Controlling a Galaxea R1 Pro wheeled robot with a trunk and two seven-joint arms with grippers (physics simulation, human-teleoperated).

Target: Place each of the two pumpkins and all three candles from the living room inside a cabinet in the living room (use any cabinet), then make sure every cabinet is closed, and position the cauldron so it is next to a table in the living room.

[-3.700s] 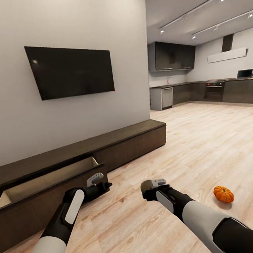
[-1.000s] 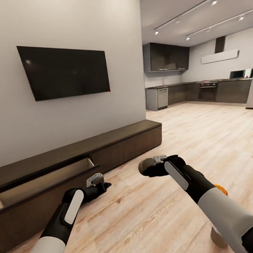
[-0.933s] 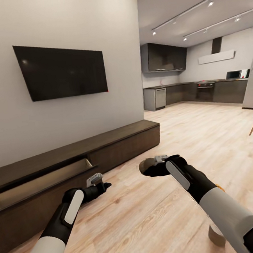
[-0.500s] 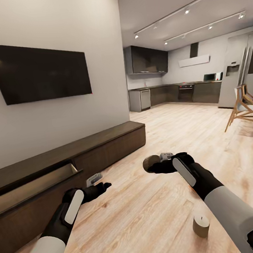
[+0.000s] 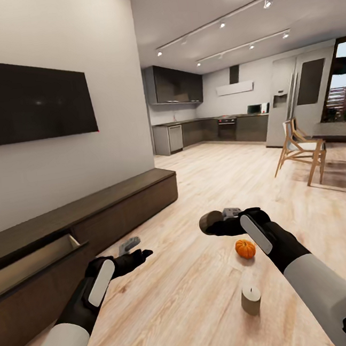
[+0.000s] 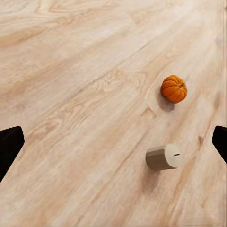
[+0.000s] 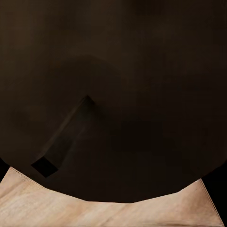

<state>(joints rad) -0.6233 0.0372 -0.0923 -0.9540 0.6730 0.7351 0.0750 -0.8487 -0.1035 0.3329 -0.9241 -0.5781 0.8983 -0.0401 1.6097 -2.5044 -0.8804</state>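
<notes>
Head view: the robot stands on pale wood floor (image 5: 207,190) beside the long dark cabinet (image 5: 107,212), which runs along the wall under a black TV (image 5: 25,101); 1 drawer (image 5: 27,265) at its near end stands pulled out, pale interior showing. The left gripper (image 5: 129,247) hangs low over the floor near the cabinet front; its spread cannot be told here. The right gripper (image 5: 217,222) is held further out, clamped on 1 grey-brown candle (image 5: 209,222) at its tip. On the floor below the right forearm lie 1 pumpkin (image 5: 245,248) and, nearer the robot, 1 upright candle on the floor (image 5: 251,300), the 2 apart. A kitchen and a wooden chair (image 5: 301,150) sit in the background. Left wrist view: both finger tips (image 6: 9,144) show at the frame's opposite edges, spread wide with nothing between them; the pumpkin (image 6: 173,89) and the floor candle (image 6: 163,157) lie beyond on bare floor. Right wrist view: a dark rounded mass (image 7: 113,94) lies close against the lens, with a strip of floor past it; the fingers cannot be made out.
</notes>
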